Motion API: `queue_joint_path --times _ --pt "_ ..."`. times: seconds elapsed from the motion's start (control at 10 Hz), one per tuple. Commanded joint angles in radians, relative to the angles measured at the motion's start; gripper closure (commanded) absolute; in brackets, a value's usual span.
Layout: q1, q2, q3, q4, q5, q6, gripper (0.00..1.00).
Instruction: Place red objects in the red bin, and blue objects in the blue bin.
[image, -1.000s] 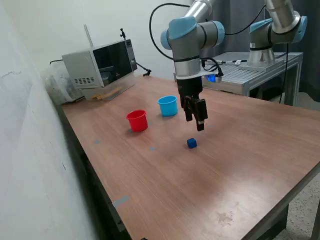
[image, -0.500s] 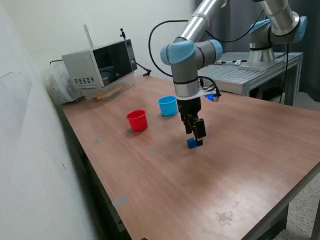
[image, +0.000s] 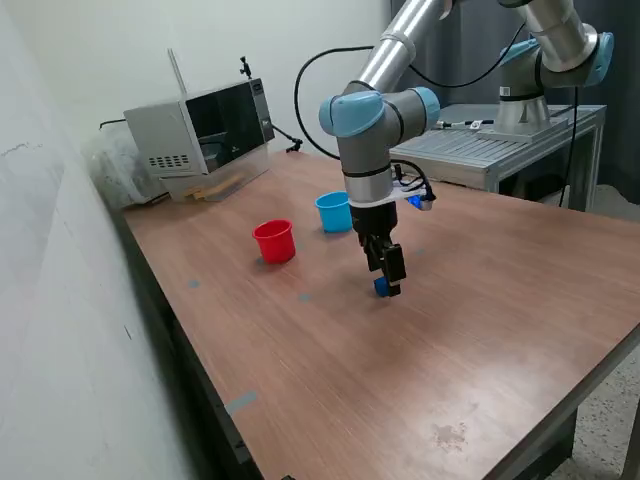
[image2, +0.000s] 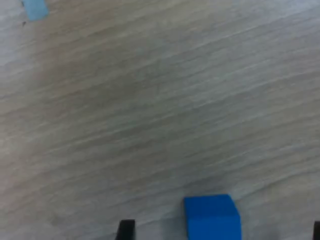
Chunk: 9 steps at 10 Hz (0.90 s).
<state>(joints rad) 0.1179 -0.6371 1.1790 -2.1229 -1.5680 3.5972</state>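
Observation:
One tiny dark-blue cube (image: 380, 287) lies on the wooden table; in the wrist view the cube (image2: 211, 217) sits between my two dark fingertips (image2: 125, 230) with gaps on both sides. My gripper (image: 387, 284) is open and low at the table, straddling the cube. The red cup (image: 274, 241) and the light-blue cup (image: 335, 212) stand upright, side by side, beyond the cube toward the exterior view's left. No red cubes and no second blue cube show; the cups' insides are not visible.
A grey microwave-like box (image: 200, 125) stands at the table's far corner. A second arm (image: 545, 60) stands on a metal bench behind. Small tape patches (image: 240, 402) mark the table, one showing in the wrist view (image2: 35, 9). A wall runs along the exterior view's left.
My gripper has come down from above the table to table height and now straddles the blue cube. The cube and both cups have not moved.

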Motion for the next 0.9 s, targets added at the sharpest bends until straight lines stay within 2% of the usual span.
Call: queue_joint_path --times 0.0,0.1,0.6,0.8 --pt "-0.003 0.002 -0.002 0.000 -0.007 0.000 1.00" --pt "-0.003 0.002 -0.010 0.001 -0.033 0.000 1.00" --pt "-0.003 -0.024 -0.007 0.004 -0.030 -0.005 1.00" --pt "-0.007 -0.132 -0.004 0.020 -0.040 -0.014 1.00"
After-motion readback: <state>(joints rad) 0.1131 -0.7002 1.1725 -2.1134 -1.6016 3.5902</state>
